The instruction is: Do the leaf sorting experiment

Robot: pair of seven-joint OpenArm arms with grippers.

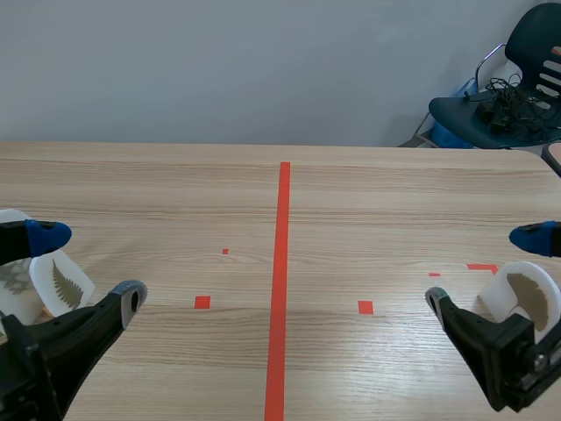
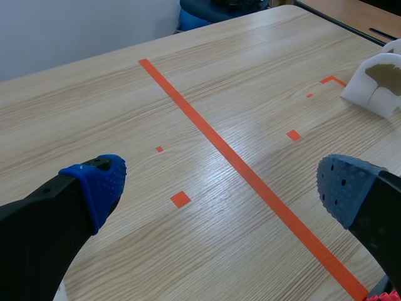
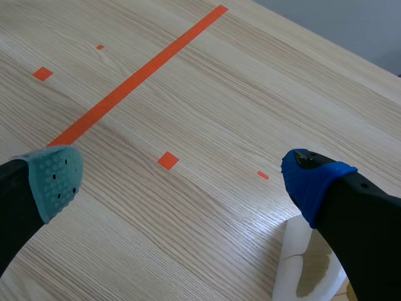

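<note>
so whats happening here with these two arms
Nothing is being handled yet. Both arms sit low over the table, the left pincer and right pincer open and empty. A white fern-leaf card sits by the left pincer, a white card with a broad brown leaf by the right.

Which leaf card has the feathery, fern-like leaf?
The left card, beside the left pincer. Its leaf is narrow with toothed, feathery edges; the right card carries a broad leaf with an uneven edge.
</note>
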